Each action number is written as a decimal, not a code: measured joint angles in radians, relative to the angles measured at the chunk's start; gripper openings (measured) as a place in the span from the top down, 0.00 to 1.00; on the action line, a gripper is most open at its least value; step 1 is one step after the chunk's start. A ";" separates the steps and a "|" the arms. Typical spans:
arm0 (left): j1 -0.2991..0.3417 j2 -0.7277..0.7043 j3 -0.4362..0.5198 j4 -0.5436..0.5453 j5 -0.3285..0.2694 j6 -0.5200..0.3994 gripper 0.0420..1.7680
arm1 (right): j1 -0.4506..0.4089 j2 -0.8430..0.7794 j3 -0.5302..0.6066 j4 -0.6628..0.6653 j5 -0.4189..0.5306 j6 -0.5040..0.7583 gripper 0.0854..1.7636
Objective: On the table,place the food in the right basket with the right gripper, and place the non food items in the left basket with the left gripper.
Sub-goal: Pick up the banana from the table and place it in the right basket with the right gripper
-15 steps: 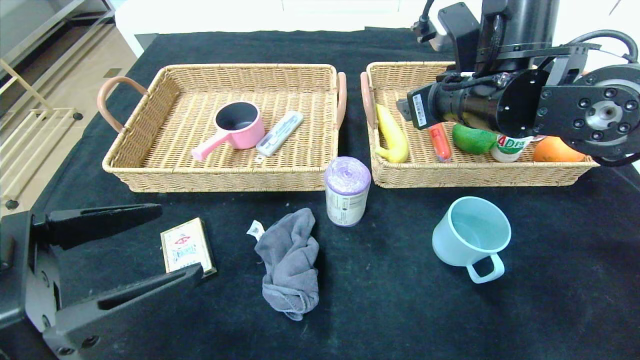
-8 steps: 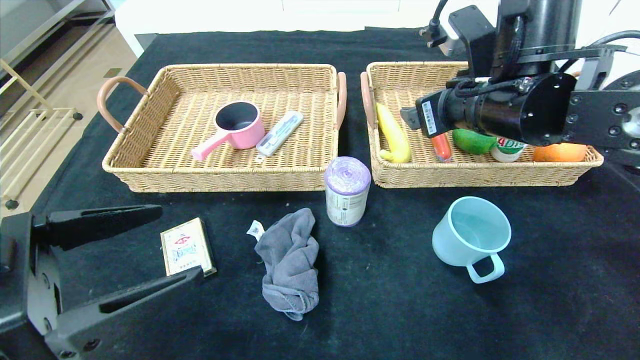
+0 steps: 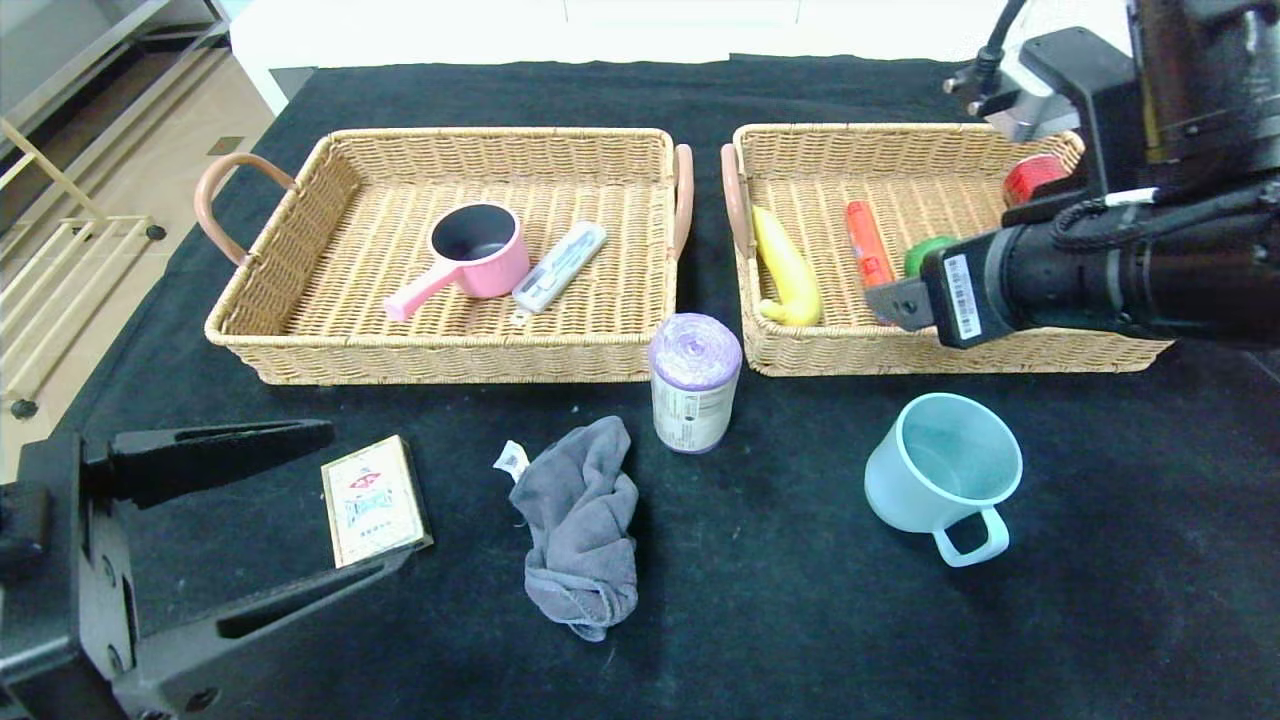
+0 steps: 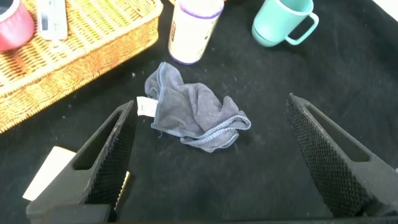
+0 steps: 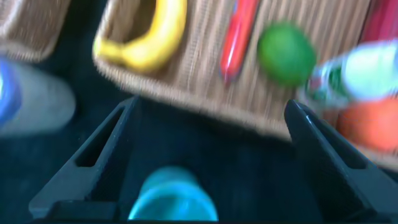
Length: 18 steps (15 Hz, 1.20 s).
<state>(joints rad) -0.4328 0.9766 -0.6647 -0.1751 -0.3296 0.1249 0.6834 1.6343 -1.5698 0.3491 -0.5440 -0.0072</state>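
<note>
On the black table lie a card box (image 3: pixel 372 500), a grey cloth (image 3: pixel 580 525), a purple roll (image 3: pixel 694 385) and a teal cup (image 3: pixel 945 475). The left basket (image 3: pixel 440 360) holds a pink pot (image 3: pixel 475 250) and a grey case (image 3: pixel 560 265). The right basket (image 3: pixel 900 352) holds a banana (image 3: pixel 785 270), a red sausage (image 3: pixel 865 240) and a green fruit (image 3: pixel 925 250). My left gripper (image 4: pixel 210 102) is open and empty, low at the front left, facing the cloth (image 4: pixel 196 112). My right gripper (image 5: pixel 211 104) is open and empty above the right basket's front edge, over the cup (image 5: pixel 171 196).
A red item (image 3: pixel 1030 175) sits at the right basket's far corner. A bottle (image 5: pixel 354 71) and an orange (image 5: pixel 367 121) show in the right wrist view. The table's left edge drops to a wooden floor.
My right arm has drawn back out of the right basket toward its front edge and to the right, uncovering the sausage. The left gripper has barely moved.
</note>
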 joint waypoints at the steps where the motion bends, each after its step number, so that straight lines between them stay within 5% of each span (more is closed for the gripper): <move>1: 0.000 0.001 0.001 0.000 0.000 0.002 0.03 | 0.009 -0.025 -0.001 0.064 -0.001 0.066 0.05; 7: -0.001 0.003 0.003 -0.003 0.000 0.004 0.03 | 0.011 -0.119 -0.044 0.391 0.010 0.325 0.04; 10: -0.001 0.003 0.004 -0.005 0.000 0.005 0.03 | 0.013 -0.137 -0.086 0.534 0.095 0.444 0.04; 18: -0.001 0.001 0.005 -0.008 0.000 0.005 0.03 | 0.007 -0.126 -0.090 0.697 0.187 0.632 0.04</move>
<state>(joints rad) -0.4343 0.9781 -0.6596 -0.1828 -0.3294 0.1298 0.6902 1.5081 -1.6598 1.0462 -0.3568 0.6245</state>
